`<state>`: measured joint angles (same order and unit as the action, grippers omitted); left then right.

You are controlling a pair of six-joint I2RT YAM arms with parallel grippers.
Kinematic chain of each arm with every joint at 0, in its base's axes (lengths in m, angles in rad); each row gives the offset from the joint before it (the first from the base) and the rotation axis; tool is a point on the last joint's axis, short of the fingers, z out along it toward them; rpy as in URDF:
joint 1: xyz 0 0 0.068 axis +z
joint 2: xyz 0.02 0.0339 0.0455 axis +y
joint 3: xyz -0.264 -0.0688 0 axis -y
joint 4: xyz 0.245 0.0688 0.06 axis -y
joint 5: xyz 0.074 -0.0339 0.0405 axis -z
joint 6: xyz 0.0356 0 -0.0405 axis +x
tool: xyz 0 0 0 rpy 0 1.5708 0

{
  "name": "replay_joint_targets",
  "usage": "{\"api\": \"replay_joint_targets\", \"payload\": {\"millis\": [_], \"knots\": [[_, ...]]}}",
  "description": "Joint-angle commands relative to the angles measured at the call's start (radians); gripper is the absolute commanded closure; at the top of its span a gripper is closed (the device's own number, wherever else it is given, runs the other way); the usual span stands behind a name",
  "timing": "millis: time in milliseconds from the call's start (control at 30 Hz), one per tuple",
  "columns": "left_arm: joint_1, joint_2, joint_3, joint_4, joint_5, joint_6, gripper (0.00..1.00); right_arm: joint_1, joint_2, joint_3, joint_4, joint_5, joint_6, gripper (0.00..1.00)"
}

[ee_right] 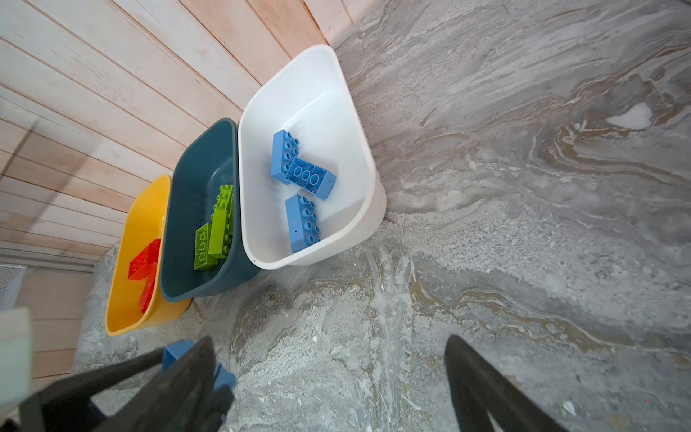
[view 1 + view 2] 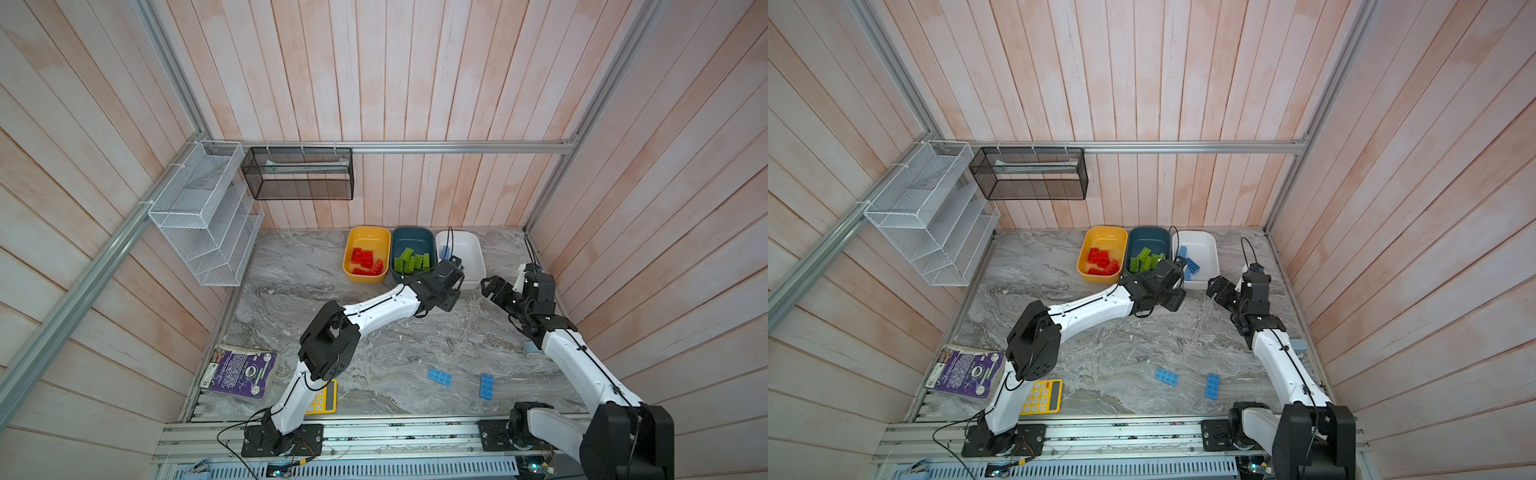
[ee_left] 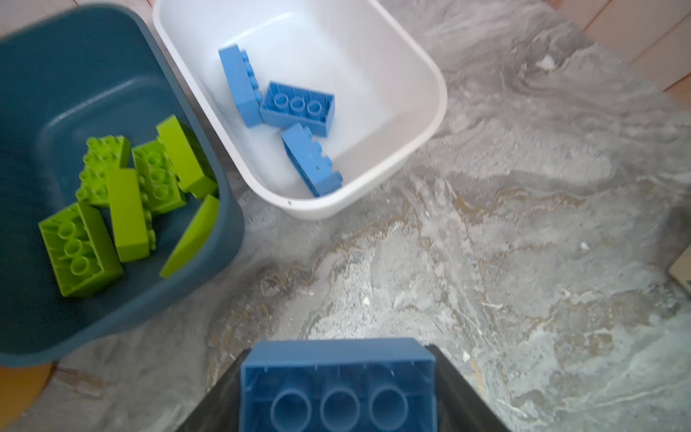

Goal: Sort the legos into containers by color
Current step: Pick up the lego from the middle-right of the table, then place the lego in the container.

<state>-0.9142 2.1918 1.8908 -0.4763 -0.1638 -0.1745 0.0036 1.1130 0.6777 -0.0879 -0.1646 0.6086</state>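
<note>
My left gripper (image 2: pixel 454 266) clamps a blue brick (image 3: pixel 338 389), hollow side up, just short of the near rim of the white tub (image 3: pixel 441 97) at the table's (image 2: pixel 374 332) far edge. Letting go here could drop it outside or bounce it off the rim. My right gripper (image 2: pixel 491 286) hangs spread and empty close beside; we might collide. Two loose bricks (image 2: pixel 439 376) (image 2: pixel 487 386) wait near the front edge.

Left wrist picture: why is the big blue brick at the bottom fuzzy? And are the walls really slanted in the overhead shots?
Left wrist view: the blue brick is very near the lens, so soft; the white tub is crisper. Both top views: wide-angle distortion splays the wall planks.
</note>
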Motion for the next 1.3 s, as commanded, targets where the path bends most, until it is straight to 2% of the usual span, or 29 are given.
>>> {"api": "replay_joint_targets", "payload": {"millis": [0, 200, 367, 700, 833, 1067, 1133, 1267], "knots": [[0.035, 0.05, 0.106, 0.023, 0.062, 0.046, 0.51, -0.005, -0.038, -0.034, -0.047, 0.015, 0.012, 0.05], [0.084, 0.231, 0.368, 0.017, 0.153, 0.068, 0.51, -0.005, -0.116, -0.103, -0.046, -0.034, -0.003, 0.05], [0.103, 0.372, 0.573, 0.02, 0.184, 0.075, 0.49, -0.003, -0.157, -0.133, -0.063, -0.053, -0.023, 0.05], [0.113, 0.443, 0.593, 0.134, 0.264, 0.043, 0.4, 0.003, -0.213, -0.116, -0.139, -0.08, -0.049, 0.05], [0.113, 0.439, 0.597, 0.142, 0.265, 0.038, 0.23, 0.006, -0.238, -0.115, -0.161, -0.07, -0.033, 0.06], [0.116, 0.335, 0.515, 0.137, 0.232, 0.031, 0.14, 0.023, -0.259, -0.093, -0.24, -0.038, -0.023, 0.08], [0.117, 0.254, 0.426, 0.157, 0.208, 0.015, 0.12, 0.033, -0.256, -0.078, -0.295, -0.011, -0.033, 0.08], [0.12, 0.011, 0.093, 0.29, 0.173, -0.014, 0.11, 0.074, -0.259, -0.082, -0.385, 0.055, -0.028, 0.09]]}}
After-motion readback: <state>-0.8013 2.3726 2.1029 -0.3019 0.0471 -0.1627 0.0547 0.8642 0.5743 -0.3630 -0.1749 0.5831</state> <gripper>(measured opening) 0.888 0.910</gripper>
